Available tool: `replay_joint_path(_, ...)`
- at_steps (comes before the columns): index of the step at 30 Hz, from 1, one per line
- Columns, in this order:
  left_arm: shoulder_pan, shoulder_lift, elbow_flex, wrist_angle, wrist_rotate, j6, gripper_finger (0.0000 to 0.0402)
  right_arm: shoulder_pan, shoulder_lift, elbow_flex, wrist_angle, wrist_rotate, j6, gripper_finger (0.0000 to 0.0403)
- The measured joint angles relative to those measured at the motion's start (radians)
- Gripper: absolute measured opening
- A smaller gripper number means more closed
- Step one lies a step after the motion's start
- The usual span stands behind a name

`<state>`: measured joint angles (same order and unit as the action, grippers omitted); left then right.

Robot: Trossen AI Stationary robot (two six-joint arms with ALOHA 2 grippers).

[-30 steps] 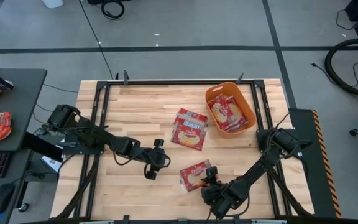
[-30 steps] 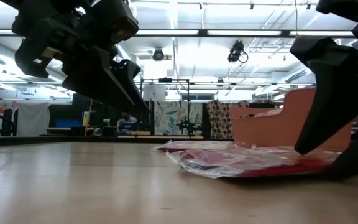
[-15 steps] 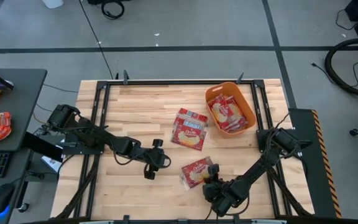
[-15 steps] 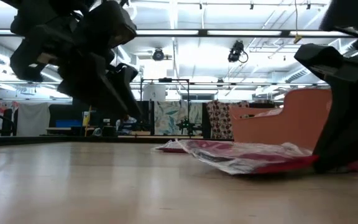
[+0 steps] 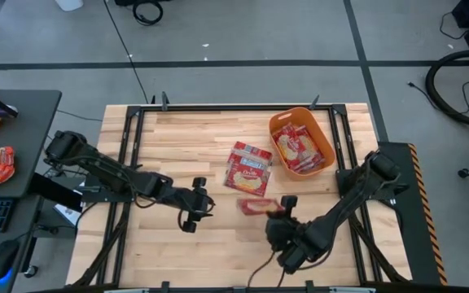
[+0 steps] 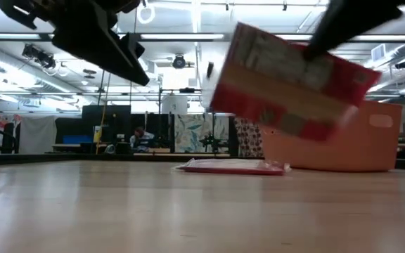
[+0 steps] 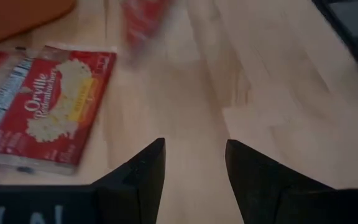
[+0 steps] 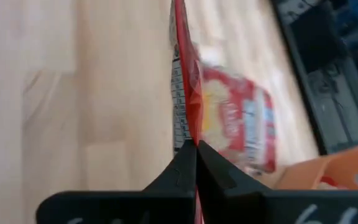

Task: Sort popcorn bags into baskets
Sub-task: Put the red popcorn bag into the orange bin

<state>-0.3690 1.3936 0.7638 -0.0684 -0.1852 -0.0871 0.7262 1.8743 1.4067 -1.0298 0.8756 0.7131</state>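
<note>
**High view and three others: a light packet pinched by its edge**

High view: the right gripper (image 5: 282, 213), jaws closed on a flat red popcorn packet (image 5: 257, 206), holds it above the wooden table (image 5: 177, 146), left of the orange plastic basket (image 5: 322, 135), which already holds packets.

Low view: the packet (image 6: 287, 83) hangs tilted, looking light and floppy.

Left wrist view: the left gripper (image 7: 194, 163) is open and empty near two stacked packets (image 7: 45, 106).

Right wrist view: the grip sits on the packet's thin crinkly edge (image 8: 185, 93); it may slip.

Bright, even overhead light; ceiling strip lamps (image 6: 188, 36) glare in low view. Soft, faint shadows on table (image 5: 177, 146). Motion blur on lifted popcorn bag (image 6: 287, 81), also in both wrist views. Near foreground soft.
</note>
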Motion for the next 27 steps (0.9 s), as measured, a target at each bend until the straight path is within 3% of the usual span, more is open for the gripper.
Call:
replay_joint_path(7, -0.039, 0.012, -0.019, 0.004, 0.003, -0.043, 0.0172, -0.047, -0.092, 0.018, -0.108, 0.108, 0.089, 0.0002)
replay_joint_path(16, -0.068, 0.029, -0.019, 0.012, -0.004, -0.071, 0.0172, -0.241, -0.162, 0.018, -0.434, 0.210, 0.296, 0.0002)
replay_joint_path(19, -0.068, 0.029, -0.019, 0.010, -0.004, -0.081, 0.0172, -0.331, -0.161, 0.015, -0.546, 0.169, 0.383, 0.0002)
replay_joint_path(27, -0.068, 0.029, -0.019, 0.011, -0.005, -0.084, 0.0172, -0.544, -0.158, -0.127, -0.482, -0.006, 0.331, 0.0005)
